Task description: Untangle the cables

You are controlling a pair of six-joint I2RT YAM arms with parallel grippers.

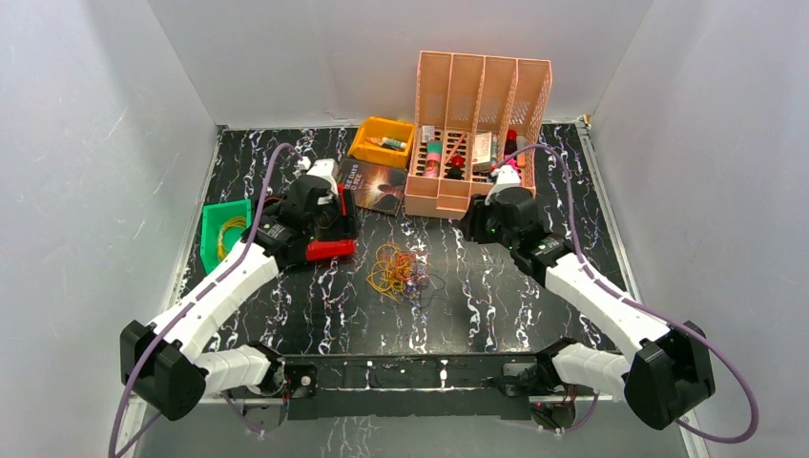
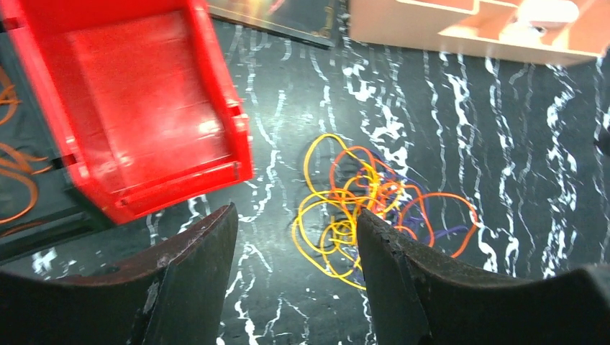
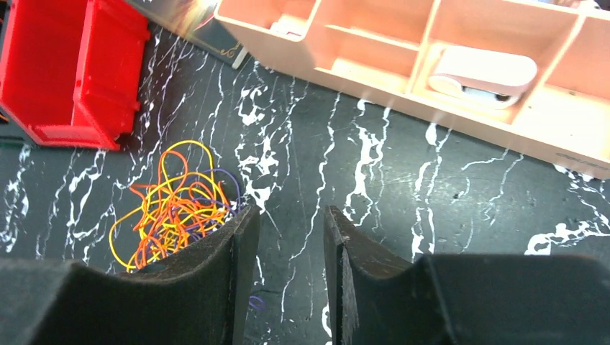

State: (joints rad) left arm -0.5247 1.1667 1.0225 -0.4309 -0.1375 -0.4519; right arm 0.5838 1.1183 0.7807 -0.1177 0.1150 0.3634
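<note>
The cables [image 1: 396,270] lie in one loose tangle of yellow, orange and dark purple loops on the black marbled table, between the two arms. In the left wrist view the cables [image 2: 367,208] sit just past the right finger, with my left gripper [image 2: 295,213] open and empty over bare table. My left gripper [image 1: 336,227] hovers by the red bin, left of the tangle. In the right wrist view the cables [image 3: 176,208] sit beside the left finger. My right gripper [image 3: 290,211] is open with nothing between its fingers. It hangs to the tangle's upper right [image 1: 479,227].
A red bin [image 1: 329,251] sits left of the tangle, and a green bin [image 1: 212,250] farther left holds a yellow coil. Orange loops [image 2: 16,180] show beside the red bin [image 2: 137,100]. At the back stand a yellow bin [image 1: 382,141], a book [image 1: 377,186] and a pink organizer [image 1: 477,134].
</note>
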